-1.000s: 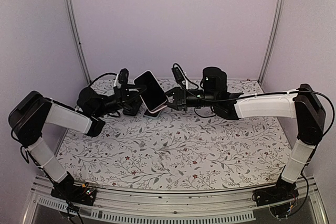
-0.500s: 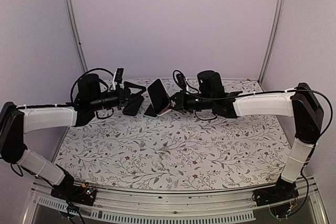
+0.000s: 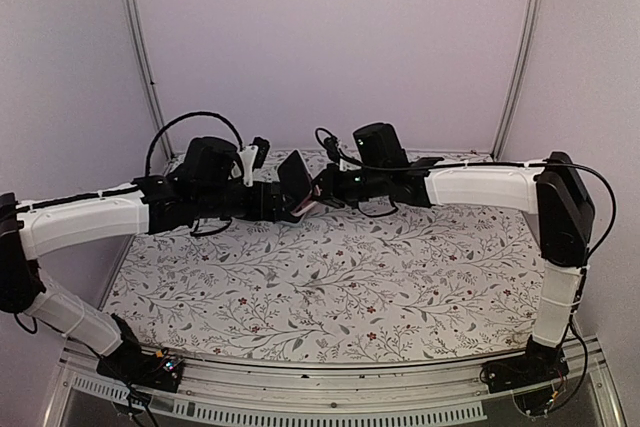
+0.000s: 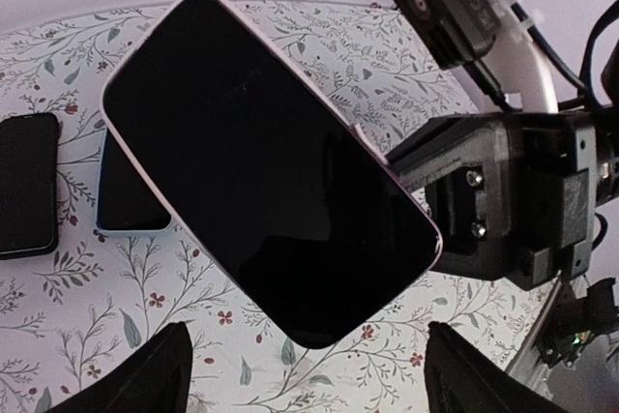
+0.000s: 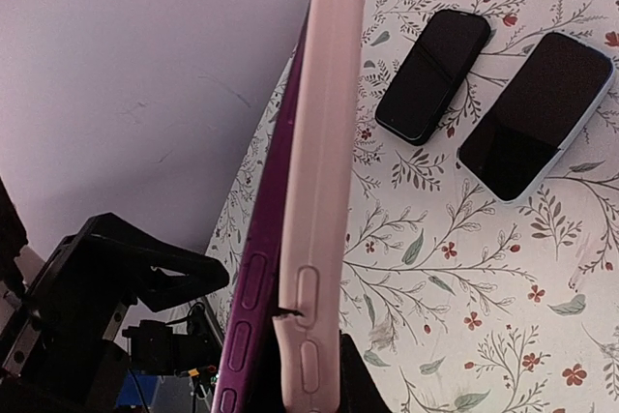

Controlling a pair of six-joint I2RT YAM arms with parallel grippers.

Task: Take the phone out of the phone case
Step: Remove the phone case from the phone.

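The left gripper's (image 4: 305, 379) two dark fingers (image 4: 145, 379) were spread wide at the bottom of its wrist view. They held nothing and faced the dark screen of the phone (image 4: 271, 171). The right gripper (image 4: 430, 176) was pinched on the phone's long edge, holding it tilted in the air above the back of the floral table (image 3: 350, 287). Seen edge-on from the right wrist, the pink phone case (image 5: 324, 123) was on the phone. A purple side with buttons showed beside it near the bottom; whether that part had come free could not be told. Two others lay flat on the table beneath: a black phone (image 4: 24, 186) and, just beside it, a blue-edged phone (image 4: 131, 205).
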